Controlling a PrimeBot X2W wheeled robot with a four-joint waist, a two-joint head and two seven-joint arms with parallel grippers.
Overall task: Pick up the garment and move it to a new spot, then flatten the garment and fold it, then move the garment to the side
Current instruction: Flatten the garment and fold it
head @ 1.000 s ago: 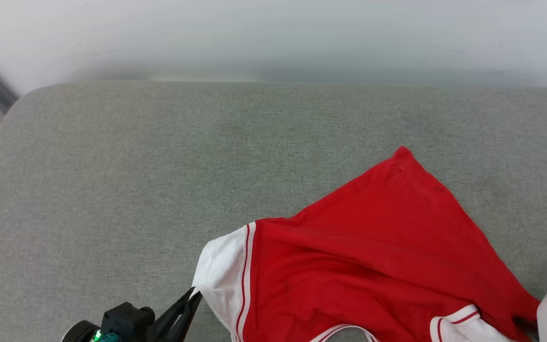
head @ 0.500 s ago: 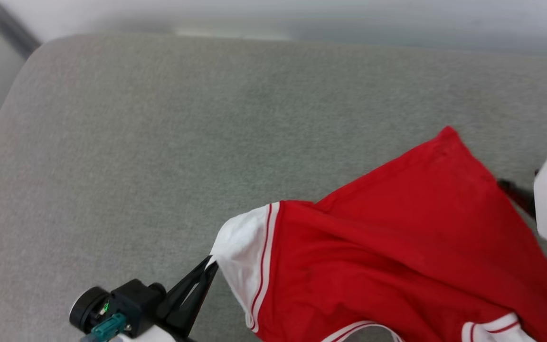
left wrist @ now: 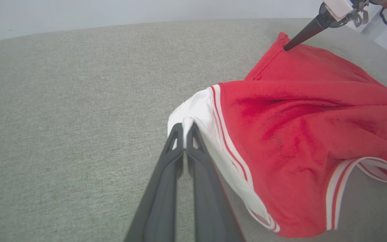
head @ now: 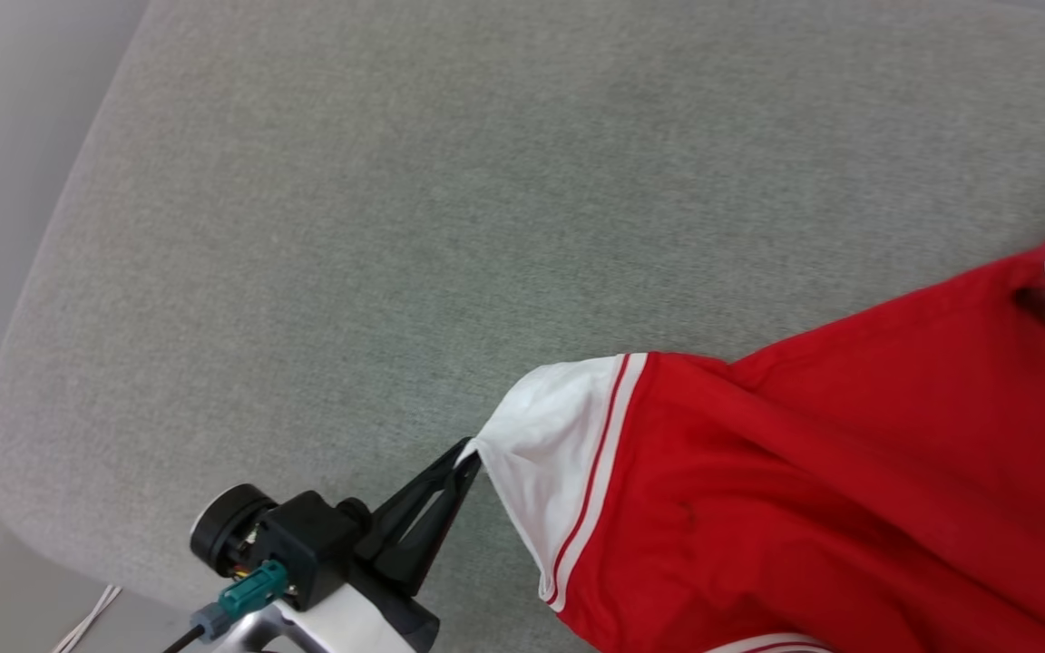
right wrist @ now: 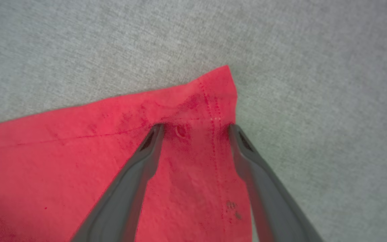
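Left gripper (head: 473,451) is clamped tight on the edge of the shirt's (head: 804,490) white sleeve (head: 559,435), cloth pinched right at the tips. The shirt lies rumpled on the grey cushion (head: 395,227), long axis running from those tips away and to their right, out to the far hem corner (right wrist: 217,84).

Right gripper (right wrist: 193,129) is spread wide and holds nothing. Its tips sit on the red cloth, with the hem stitching between them and the corner just beyond. It's the nearer arm, so my guess is it closes there next.

A second ago the right gripper was down by the near sleeve, narrower. The left pinch is unchanged. The head camera has also swung, so the framing shift isn't the shirt moving.
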